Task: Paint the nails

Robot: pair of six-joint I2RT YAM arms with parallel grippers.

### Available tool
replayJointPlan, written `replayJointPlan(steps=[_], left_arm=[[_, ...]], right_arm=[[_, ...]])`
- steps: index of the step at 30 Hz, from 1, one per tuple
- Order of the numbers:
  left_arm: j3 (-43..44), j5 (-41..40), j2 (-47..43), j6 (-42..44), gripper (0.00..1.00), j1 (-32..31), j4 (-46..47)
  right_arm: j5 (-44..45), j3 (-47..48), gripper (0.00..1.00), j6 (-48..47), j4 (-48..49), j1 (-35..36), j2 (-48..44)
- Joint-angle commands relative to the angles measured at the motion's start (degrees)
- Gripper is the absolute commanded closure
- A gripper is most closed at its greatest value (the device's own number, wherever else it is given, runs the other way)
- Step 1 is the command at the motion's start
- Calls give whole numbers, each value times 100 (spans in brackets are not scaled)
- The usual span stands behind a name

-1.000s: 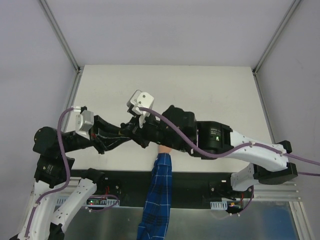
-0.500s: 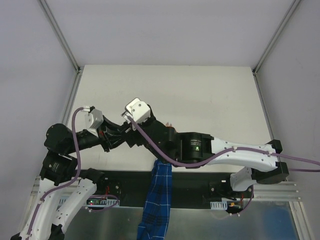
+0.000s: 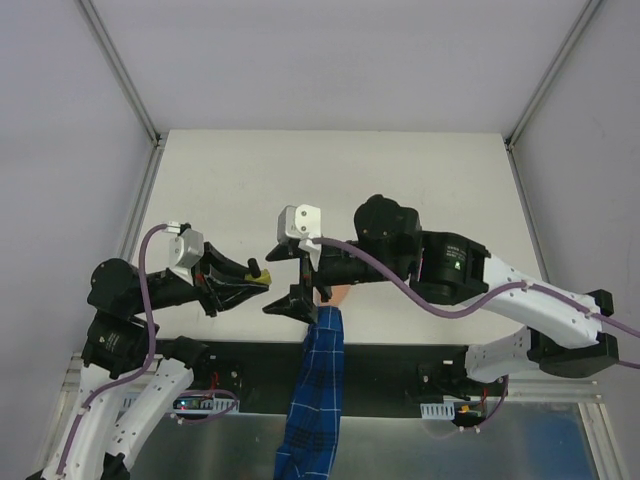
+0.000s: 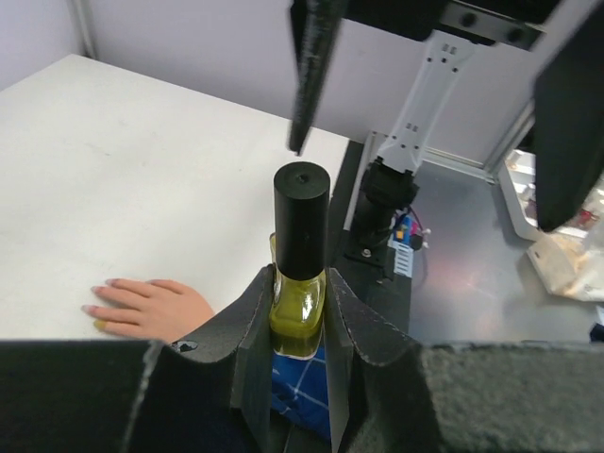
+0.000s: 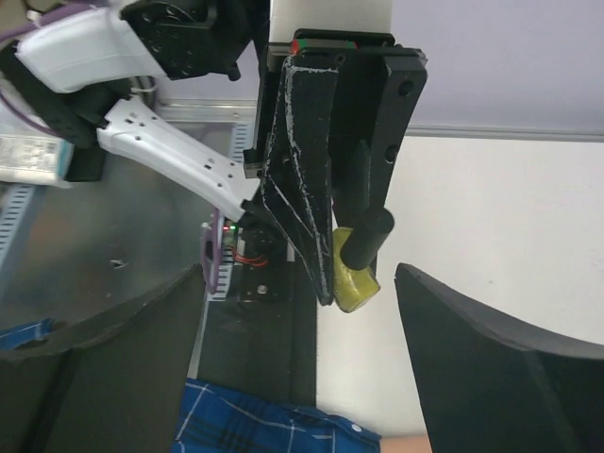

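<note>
1. Your left arm reaches in from its base toward the middle of the table (image 3: 400, 180). The left pincer (image 3: 256, 284) points at the right one and is clamped on a small bottle (image 4: 299, 307), with one finger pressed to each side of the glass.
2. Your right arm comes across from the right with its elbow raised. The right pincer (image 3: 288, 278) faces the left pincer, and its jaws are spread wide with nothing between them.
3. The mannequin hand (image 4: 151, 307) lies flat on the table, below the left pincer and off to its side. Its fingers are stretched out away from that pincer, and the nails (image 4: 90, 309) sit at their tips. From above, the right pincer and its wrist hide most of this hand.
4. Half a second ago your right pincer was pushed up against the left one at the bottle, and a second ago its jaws were closed. Now it has drawn back toward its own side and opened fully. Your left pincer has kept its grip and has barely shifted.
5. The bottle is clear glass full of yellow liquid, topped by a smooth black cylindrical cap (image 4: 302, 217).
6. The pincer fingers are matte black with a grainy surface.
7. The mannequin hand is smooth and peach-coloured, the sleeve (image 3: 315, 390) is blue plaid cloth, and the table is plain white.
</note>
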Motion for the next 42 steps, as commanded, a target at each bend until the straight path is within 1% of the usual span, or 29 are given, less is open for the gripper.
replayJointPlan(steps=[1,4,6,7,10,11,13,15,16,18,19,21,23,25,26,27,28,29,30,31,32,34,35,36,39,41,42], left_arm=[[119,647,-124,-385,100,2,297],[154,902,-195,-500,100,2,297],[154,990,-282,-561,100,2,297],[154,982,-318,-570,100,2,297],[189,1035,-414,-614,100,2,297],[198,1043,-423,-640,100,2,297],[268,1070,-423,-649,100,-7,297],[286,1078,-406,-667,100,2,306],[312,1087,-397,-684,100,2,306],[330,1087,-397,-685,100,2,324],[330,1070,-397,-685,100,2,324],[339,982,-397,-685,100,2,332],[374,746,-397,-650,100,1,332],[392,483,-380,-545,100,2,315],[409,203,-353,-474,100,2,324],[409,8,-318,-413,100,2,306],[444,-150,-283,-238,100,2,315],[462,-300,-161,-123,100,2,297],[497,-554,-81,0,100,2,306],[506,-661,15,253,100,2,280],[532,-757,207,352,100,-7,262],[620,-802,402,562,100,2,253],[629,-811,507,607,100,2,262],[629,-820,552,660,100,2,253],[577,-837,552,730,100,2,253],[550,-785,491,687,100,2,253],[506,-741,465,643,100,2,253]], right_arm=[[-1910,91,16,358,433,-459,58],[-2254,294,21,481,486,-662,357],[-2534,443,26,587,599,-750,472],[-2675,513,31,700,635,-776,542],[-3352,681,39,877,811,-847,780],[-3484,707,46,947,837,-856,850],[-3713,699,52,1026,942,-847,894],[-3845,664,56,1097,1030,-847,947],[-3889,646,64,1114,1066,-847,956],[-3959,585,75,1167,1171,-856,947],[-3951,524,87,1176,1206,-847,956],[-3890,462,99,1194,1259,-856,939],[-3767,304,99,1167,1285,-864,903],[-3286,172,99,1071,1303,-847,799],[-2874,-29,99,1018,1251,-786,728],[-1225,-135,99,905,1163,-672,649],[401,-206,99,460,1023,-410,570],[2392,-215,99,177,1013,428,639],[5640,-50,99,157,961,749,831],[6317,143,99,583,752,892,972],[6706,319,99,909,254,1032,1165],[7218,435,99,1035,345,1218,1237],[7455,540,99,1027,345,1436,1455],[7701,845,99,940,336,1499,1587],[7633,1374,99,834,47,1588,2000],[7502,1499,99,755,64,1588,2011],[7310,1464,96,667,90,1579,1976]])
